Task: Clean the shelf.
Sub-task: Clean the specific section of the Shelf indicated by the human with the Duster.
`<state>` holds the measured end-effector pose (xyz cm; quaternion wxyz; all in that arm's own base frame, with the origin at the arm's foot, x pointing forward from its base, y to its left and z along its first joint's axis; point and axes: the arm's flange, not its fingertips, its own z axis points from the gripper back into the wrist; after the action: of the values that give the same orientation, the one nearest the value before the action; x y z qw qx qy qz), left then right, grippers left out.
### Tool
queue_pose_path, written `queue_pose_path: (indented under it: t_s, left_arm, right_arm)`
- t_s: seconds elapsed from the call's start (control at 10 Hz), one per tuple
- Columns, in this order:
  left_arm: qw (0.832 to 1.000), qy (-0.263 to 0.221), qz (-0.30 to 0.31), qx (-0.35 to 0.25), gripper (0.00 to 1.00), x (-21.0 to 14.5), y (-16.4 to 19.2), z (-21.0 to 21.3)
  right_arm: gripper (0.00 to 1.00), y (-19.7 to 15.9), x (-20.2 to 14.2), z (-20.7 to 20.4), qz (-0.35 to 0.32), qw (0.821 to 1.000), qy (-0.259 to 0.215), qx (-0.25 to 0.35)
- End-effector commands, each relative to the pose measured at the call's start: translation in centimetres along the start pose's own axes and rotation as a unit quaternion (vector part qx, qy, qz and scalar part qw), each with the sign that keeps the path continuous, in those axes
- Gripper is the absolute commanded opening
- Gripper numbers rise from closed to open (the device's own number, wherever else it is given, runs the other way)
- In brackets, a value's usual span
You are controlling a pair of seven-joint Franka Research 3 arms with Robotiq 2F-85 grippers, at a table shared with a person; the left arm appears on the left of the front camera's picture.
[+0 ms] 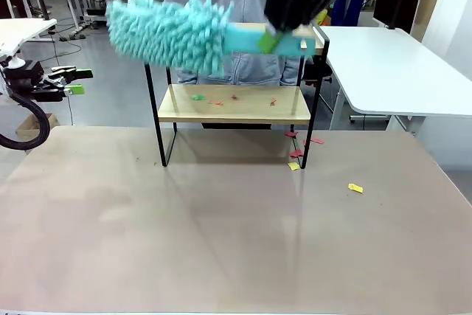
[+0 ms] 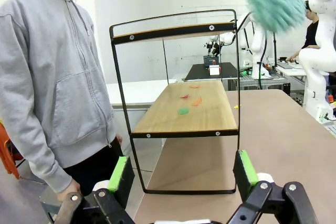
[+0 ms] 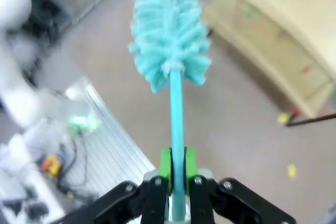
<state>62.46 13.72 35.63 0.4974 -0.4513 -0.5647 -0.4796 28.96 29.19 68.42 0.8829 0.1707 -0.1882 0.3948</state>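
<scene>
We see the small two-tier shelf (image 1: 243, 111) of light wood boards in a thin black metal frame standing at the far edge of the pale brown tabletop (image 1: 221, 234), about midway along it. The right gripper (image 1: 271, 40) is clamped on the flat teal handle of a fluffy teal microfibre duster (image 1: 166, 32). The duster's blurred head is in the air higher than the top board, in front of the shelf; it does not touch the wood. From the right wrist, the green pads (image 3: 165, 163) press the handle from both sides. The left gripper (image 1: 77, 82) hangs beyond the tabletop's left edge, its jaws spread wide with nothing between them. A green paper scrap (image 1: 197, 97) and small red scraps (image 1: 234, 97) lie on the lower board. More red scraps (image 1: 295, 145) lie by the shelf's right legs, and yellow scraps (image 1: 355, 188) lie nearer the right edge. A person in a grey hooded top (image 2: 52, 77) stands just behind the shelf.
</scene>
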Motion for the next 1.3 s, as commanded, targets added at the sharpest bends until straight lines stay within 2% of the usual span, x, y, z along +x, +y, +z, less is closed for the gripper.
queue_pose_path:
  t_s: [0.0,0.2,0.3,0.5,0.7,0.8,0.9,1.0,1.1,1.2]
  left_arm:
    - [1.000,-0.002,-0.003,-0.001,1.00,0.3,-0.1,0.0]
    - [1.000,-0.002,-0.003,-0.001,1.00,0.3,-0.1,0.0]
    - [1.000,-0.002,-0.003,-0.001,1.00,0.3,-0.1,0.0]
    - [1.000,-0.002,-0.003,-0.001,1.00,0.3,-0.1,0.0]
    - [1.000,-0.002,-0.003,-0.001,1.00,0.3,-0.1,0.0]
    - [1.000,-0.002,-0.003,-0.001,1.00,0.3,-0.1,0.0]
    - [1.000,-0.002,-0.003,-0.001,1.00,0.3,-0.1,0.0]
    - [1.000,-0.002,-0.003,-0.001,1.00,0.3,-0.1,0.0]
    - [1.000,-0.002,-0.003,-0.001,1.00,0.3,-0.1,0.0]
    - [1.000,-0.002,-0.003,-0.001,1.00,0.3,-0.1,0.0]
  right_arm:
    - [0.13,-1.8,-2.3,-1.1,0.080,0.993,0.084,0.011]
    - [0.13,-3.0,-5.9,-3.3,0.138,0.976,0.170,0.014]
    - [0.13,-4.0,-8.4,-4.7,0.143,0.966,0.215,0.023]
    - [0.13,-6.0,-13.4,-5.4,0.157,0.949,0.270,0.046]
    - [0.13,-8.7,-18.1,-3.8,0.131,0.953,0.270,0.035]
    - [0.13,-9.6,-19.4,-3.2,0.122,0.955,0.267,0.033]
    - [0.13,-12.0,-20.5,-2.2,0.108,0.962,0.248,0.026]
    - [0.13,-12.0,-20.4,-2.2,0.106,0.963,0.247,0.028]
    - [0.13,-8.7,-18.9,-3.7,0.116,0.956,0.267,0.036]
    - [0.13,-8.7,-18.9,-3.7,0.116,0.956,0.267,0.036]
